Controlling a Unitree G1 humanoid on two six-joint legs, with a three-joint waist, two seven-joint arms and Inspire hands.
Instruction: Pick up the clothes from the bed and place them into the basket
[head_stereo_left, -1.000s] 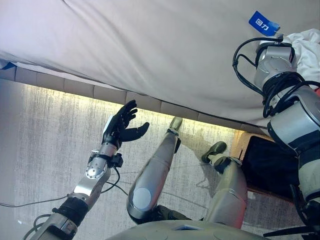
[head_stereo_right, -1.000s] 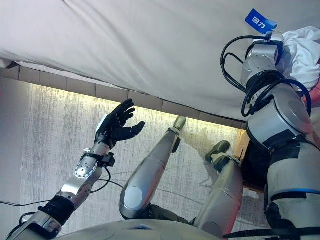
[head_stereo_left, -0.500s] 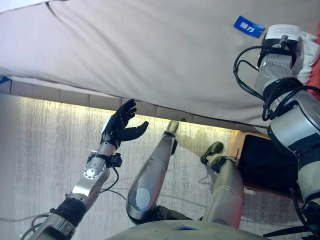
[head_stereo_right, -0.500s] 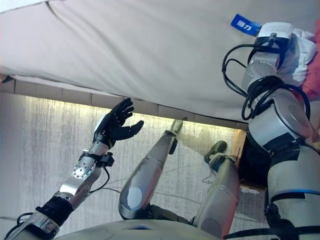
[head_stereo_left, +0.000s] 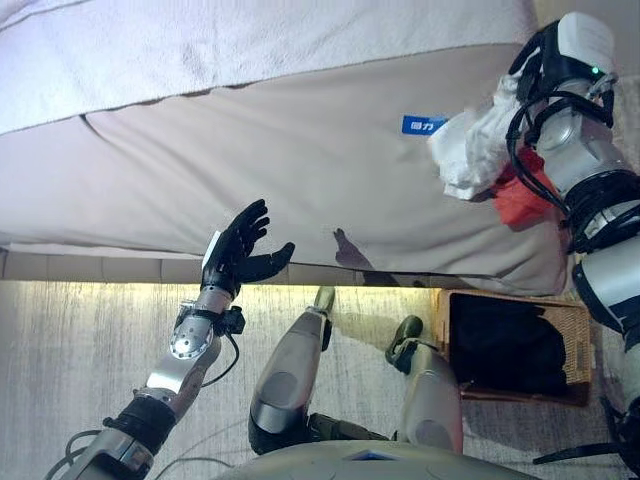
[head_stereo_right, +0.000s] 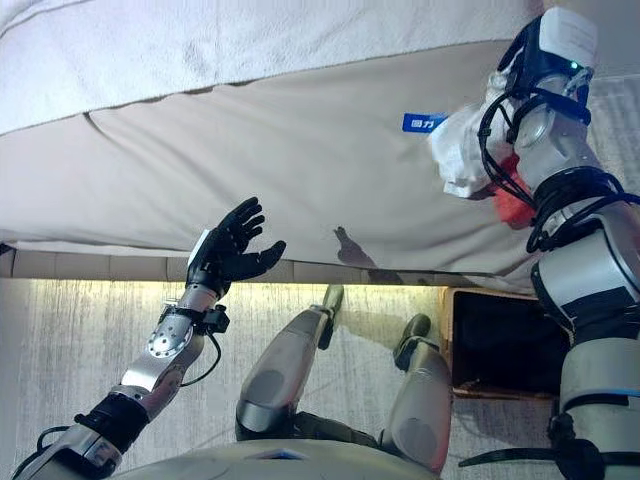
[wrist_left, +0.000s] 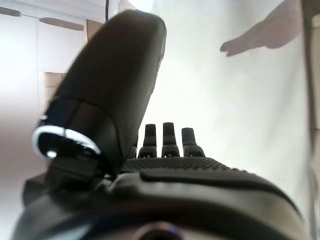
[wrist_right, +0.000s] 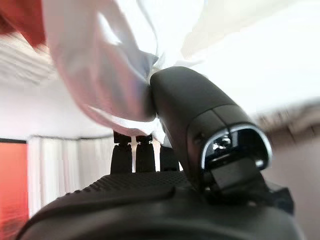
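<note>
Clothes: basket (head_stereo_left: 510, 345) waits on the floor nearest; left hand (head_stereo_left: 238, 250) hovers with fingers spread, holding nothing; farther, right hand (wrist_right: 165, 130) clamps white garment (head_stereo_left: 470, 150), now lifted off bed (head_stereo_left: 250, 160), red cloth (head_stereo_left: 518, 200) beside, ready for basket.

r hand (wrist_right: 150, 200) fingertips hidden behind white cloth (head_stereo_left: 470, 150).

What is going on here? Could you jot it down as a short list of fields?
Right hand: thumb pressed into the crumpled white garment, lifted above the bed
Red cloth: bunched just beside the white garment
Left hand: open, empty, raised near the bed's edge
Bed with beige sheet: fills the upper view
Brown wicker basket with dark lining: on the floor by the bed, below the right arm
Blue tag: on the sheet
</note>
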